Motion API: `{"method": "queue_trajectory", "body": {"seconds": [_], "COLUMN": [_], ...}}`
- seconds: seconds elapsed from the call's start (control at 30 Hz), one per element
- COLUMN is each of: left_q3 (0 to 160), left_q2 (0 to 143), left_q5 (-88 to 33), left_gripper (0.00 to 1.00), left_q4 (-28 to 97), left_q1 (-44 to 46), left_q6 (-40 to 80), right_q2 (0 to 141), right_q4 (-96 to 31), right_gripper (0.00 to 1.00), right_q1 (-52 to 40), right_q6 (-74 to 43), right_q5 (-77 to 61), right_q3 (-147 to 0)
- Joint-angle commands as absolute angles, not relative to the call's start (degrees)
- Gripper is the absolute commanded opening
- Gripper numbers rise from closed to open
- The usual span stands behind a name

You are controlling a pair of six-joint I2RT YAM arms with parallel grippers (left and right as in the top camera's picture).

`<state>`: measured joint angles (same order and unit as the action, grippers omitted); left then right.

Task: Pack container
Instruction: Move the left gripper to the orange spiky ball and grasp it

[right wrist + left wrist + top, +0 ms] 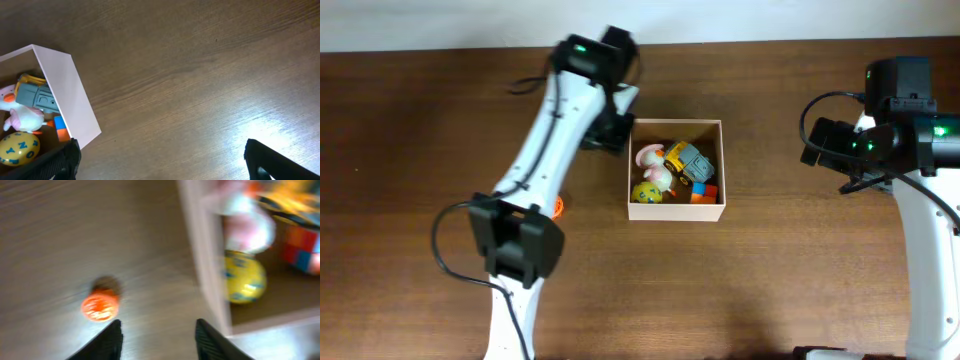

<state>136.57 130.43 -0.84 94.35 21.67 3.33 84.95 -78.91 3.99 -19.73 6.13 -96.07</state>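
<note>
The container (676,212) is a square cream-walled box at the table's middle. It holds a yellow ball (647,193), a pink-and-white toy (655,166), a grey-and-yellow truck (690,160) and an orange-and-blue block (705,192). A small orange toy (559,207) lies on the table left of the box, partly hidden by my left arm. My left gripper (159,335) is open and empty, just left of the container wall (207,260), with the orange toy (100,306) nearer the front edge and to its left. My right gripper (160,160) is open and empty, well right of the container (70,95).
The brown wooden table (800,270) stretches all round. My left arm (545,140) runs from the front edge up to the box's far-left corner. My right arm (920,200) stands at the right edge. The left wrist view is blurred.
</note>
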Motion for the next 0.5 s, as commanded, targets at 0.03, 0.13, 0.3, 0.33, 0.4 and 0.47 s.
{"method": "queue_trajectory", "body": {"seconds": [0.03, 0.13, 0.3, 0.33, 0.4, 0.47], "left_q3": [134.5, 130.82, 123.22, 121.71, 117.82, 114.15], "left_q2": [130.21, 130.26, 130.26, 130.26, 130.26, 130.26], "left_q5": [2.11, -1.69, -7.09, -7.09, -7.09, -7.09], "left_gripper": [0.54, 0.54, 0.55, 0.55, 0.55, 0.55], "left_q4": [94.7, 93.95, 90.45, 89.38, 86.67, 84.2], "left_q1": [13.43, 9.3, 5.91, 5.69, 5.52, 5.61], "left_q6": [4.32, 3.88, -0.93, -0.93, -0.93, -0.93], "right_q2": [85.01, 85.01, 85.01, 85.01, 85.01, 85.01], "right_q4": [-78.89, -78.89, -78.89, -78.87, -78.89, -78.89], "right_gripper": [0.99, 0.99, 0.99, 0.99, 0.99, 0.99], "right_q1": [4.21, 4.21, 4.21, 4.21, 4.21, 4.21], "right_q6": [-20.45, -20.45, -20.45, -20.45, -20.45, -20.45], "right_q5": [6.02, 6.02, 6.02, 6.02, 6.02, 6.02], "right_q3": [-95.88, -95.88, -95.88, -95.88, -95.88, -95.88]}}
